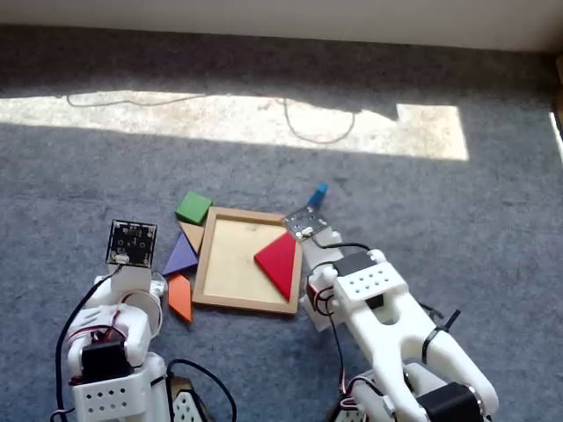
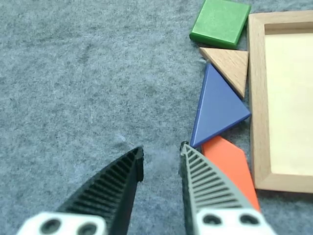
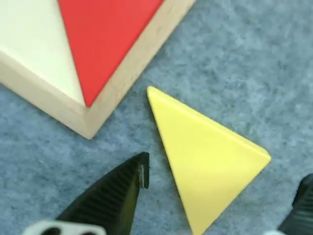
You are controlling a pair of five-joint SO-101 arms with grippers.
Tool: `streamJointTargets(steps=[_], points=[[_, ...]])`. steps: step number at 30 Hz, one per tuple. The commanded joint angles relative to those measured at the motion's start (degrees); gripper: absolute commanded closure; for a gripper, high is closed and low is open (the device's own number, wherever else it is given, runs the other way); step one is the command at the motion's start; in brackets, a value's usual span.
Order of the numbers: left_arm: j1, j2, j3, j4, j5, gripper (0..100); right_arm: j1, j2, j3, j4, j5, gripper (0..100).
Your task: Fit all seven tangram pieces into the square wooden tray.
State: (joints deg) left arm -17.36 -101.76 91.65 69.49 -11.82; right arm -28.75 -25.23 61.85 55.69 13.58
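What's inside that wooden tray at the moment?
One red triangle lies inside the tray, against one side; the rest of its floor looks bare. The right arm covers one corner from above.

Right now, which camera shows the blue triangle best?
The left wrist view: the blue triangle lies whole and close, beside the tray. The high view shows it from farther off.

Four pieces are lying packed along the tray's [image 1: 237, 303] left rim: green square [image 1: 193, 208], tan triangle [image 1: 193, 234], blue triangle [image 1: 180, 258] and orange piece [image 1: 179, 297]. Open carpet [image 1: 88, 193] is stretching away to their left. The red triangle [image 1: 280, 262] is occupying the tray's right side. The right arm [image 1: 387, 316] is hanging over the right rim.
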Motion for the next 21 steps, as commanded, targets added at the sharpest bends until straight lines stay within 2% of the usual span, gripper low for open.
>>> streamJointTargets(steps=[1, 6, 14, 21], points=[[-0.6, -0.7, -2.2, -0.1, -0.4, 86, -0.8, -1.9, -0.3, 0.4, -0.4, 56.3], [-0.5, -0.7, -1.8, -0.1, -0.4, 86, -0.9, -0.7, -2.6, 0.6, -0.3, 56.3], [-0.6, -0.7, -1.7, -0.1, -0.4, 86, -0.7, 14.9, -12.7, 0.6, -0.2, 56.3], [-0.5, -0.7, -1.7, -0.1, -0.4, 86, -0.7, 16.7, -13.5, 0.6, -0.2, 56.3]])
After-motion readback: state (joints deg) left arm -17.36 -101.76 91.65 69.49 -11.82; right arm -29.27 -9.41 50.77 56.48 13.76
